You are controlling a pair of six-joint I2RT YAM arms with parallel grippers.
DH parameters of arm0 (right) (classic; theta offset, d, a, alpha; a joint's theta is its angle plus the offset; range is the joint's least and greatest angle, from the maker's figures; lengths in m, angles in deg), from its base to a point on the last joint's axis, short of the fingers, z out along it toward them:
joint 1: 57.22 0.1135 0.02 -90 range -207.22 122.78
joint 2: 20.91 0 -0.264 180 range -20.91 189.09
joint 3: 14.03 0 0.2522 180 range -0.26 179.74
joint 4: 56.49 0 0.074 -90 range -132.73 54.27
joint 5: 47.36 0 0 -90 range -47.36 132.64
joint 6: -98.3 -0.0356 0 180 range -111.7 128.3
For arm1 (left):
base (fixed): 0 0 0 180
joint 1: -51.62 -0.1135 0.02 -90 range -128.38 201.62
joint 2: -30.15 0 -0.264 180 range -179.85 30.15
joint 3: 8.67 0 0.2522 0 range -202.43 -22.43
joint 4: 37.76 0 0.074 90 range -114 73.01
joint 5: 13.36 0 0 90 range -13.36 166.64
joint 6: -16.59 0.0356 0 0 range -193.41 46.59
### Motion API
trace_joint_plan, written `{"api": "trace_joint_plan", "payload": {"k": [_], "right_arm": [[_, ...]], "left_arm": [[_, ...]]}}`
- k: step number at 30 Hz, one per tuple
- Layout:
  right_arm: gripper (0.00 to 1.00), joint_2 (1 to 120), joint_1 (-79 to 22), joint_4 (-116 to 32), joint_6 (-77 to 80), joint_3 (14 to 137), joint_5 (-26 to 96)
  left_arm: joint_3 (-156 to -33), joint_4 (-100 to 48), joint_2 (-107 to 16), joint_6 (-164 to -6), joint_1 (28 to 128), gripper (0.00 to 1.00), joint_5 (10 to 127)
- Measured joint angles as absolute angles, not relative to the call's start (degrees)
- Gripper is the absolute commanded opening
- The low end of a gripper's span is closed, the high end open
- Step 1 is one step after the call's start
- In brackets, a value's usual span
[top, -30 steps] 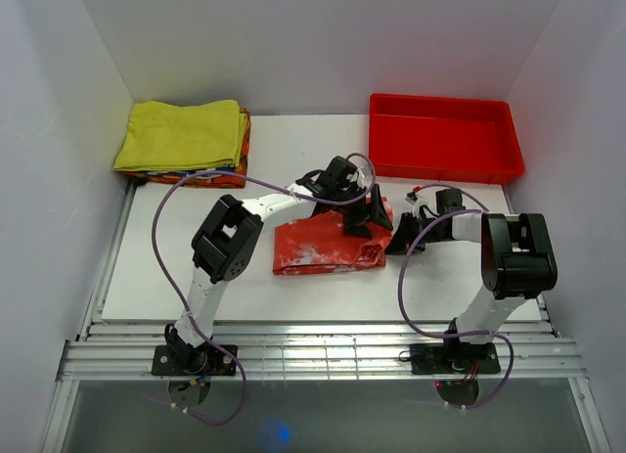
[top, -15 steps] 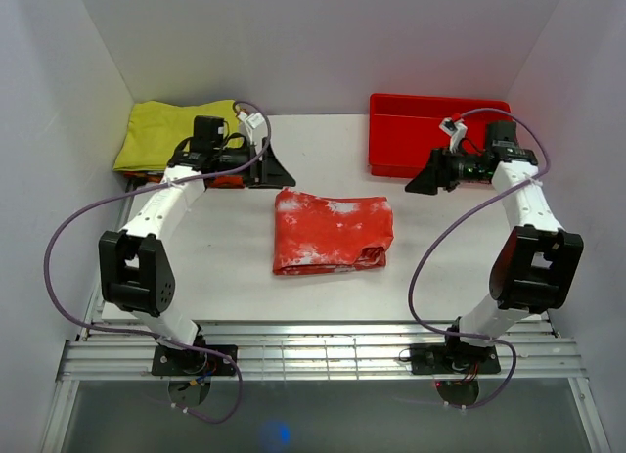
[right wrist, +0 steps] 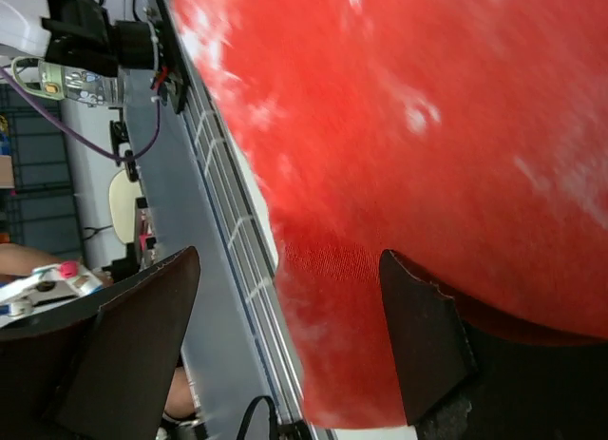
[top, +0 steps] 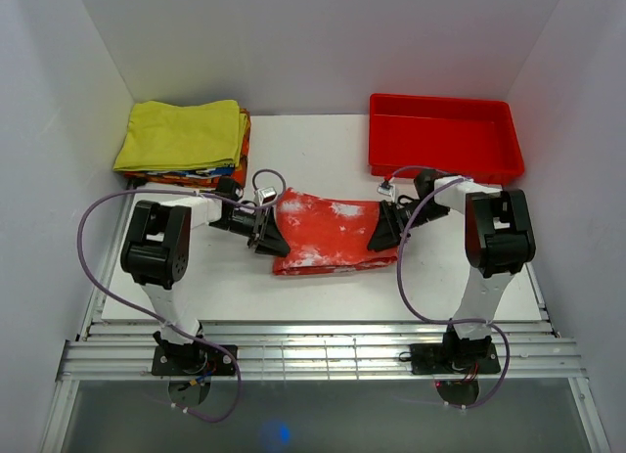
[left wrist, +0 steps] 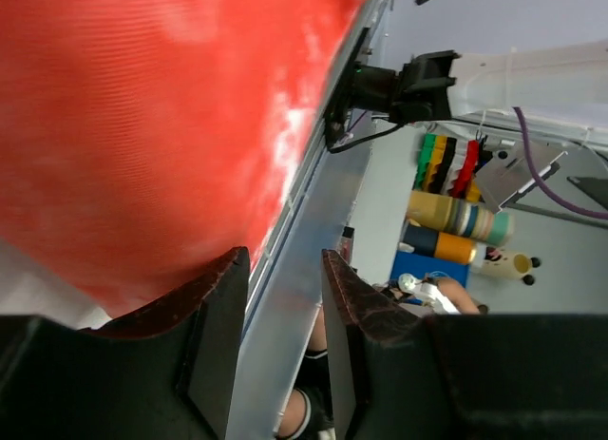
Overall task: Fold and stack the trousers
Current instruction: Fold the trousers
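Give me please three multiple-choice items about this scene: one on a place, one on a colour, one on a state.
1. Where do the trousers lie?
A. in the tray
B. on the table, between the left gripper and the right gripper
C. hanging over the near edge

2. What colour is the top garment of the pile at the far left?
A. yellow
B. blue
C. white

3. How do the right gripper's fingers stand?
A. wide apart
B. pressed together
C. clamped on the tray's rim

Answers:
1 B: the top view shows them folded on the table with a gripper at each end.
2 A: it is plainly yellow from above.
3 A: the right wrist view shows a broad gap between them.
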State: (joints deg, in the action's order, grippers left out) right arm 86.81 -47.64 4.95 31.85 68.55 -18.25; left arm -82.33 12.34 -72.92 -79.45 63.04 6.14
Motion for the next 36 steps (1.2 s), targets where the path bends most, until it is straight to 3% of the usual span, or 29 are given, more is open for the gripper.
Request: {"api": "trace_joint_plan", "payload": {"k": [10,15,20,26,36], "right_arm": [[0.81,91.2,-54.1,5.6,34.1,65.6,-13.7],[0.77,90.2,-54.2,7.7,37.6,65.9,-13.1],[0.77,83.2,-54.2,11.6,41.0,69.1,-12.7],[0.75,78.7,-53.9,5.6,35.9,76.7,-17.0],[0.71,92.4,-52.6,-13.7,24.4,74.4,-17.2]], "left_arm": [[-81.2,12.2,-86.3,-78.6,61.0,0.46,8.3],[-81.4,16.4,-82.9,-70.7,60.7,0.58,8.6],[-84.4,22.2,-70.1,-62.8,60.1,0.65,9.1],[-89.0,8.4,-59.6,-72.7,60.0,0.64,7.7],[-89.0,-18.7,-80.2,-93.4,60.0,0.63,15.4]]}}
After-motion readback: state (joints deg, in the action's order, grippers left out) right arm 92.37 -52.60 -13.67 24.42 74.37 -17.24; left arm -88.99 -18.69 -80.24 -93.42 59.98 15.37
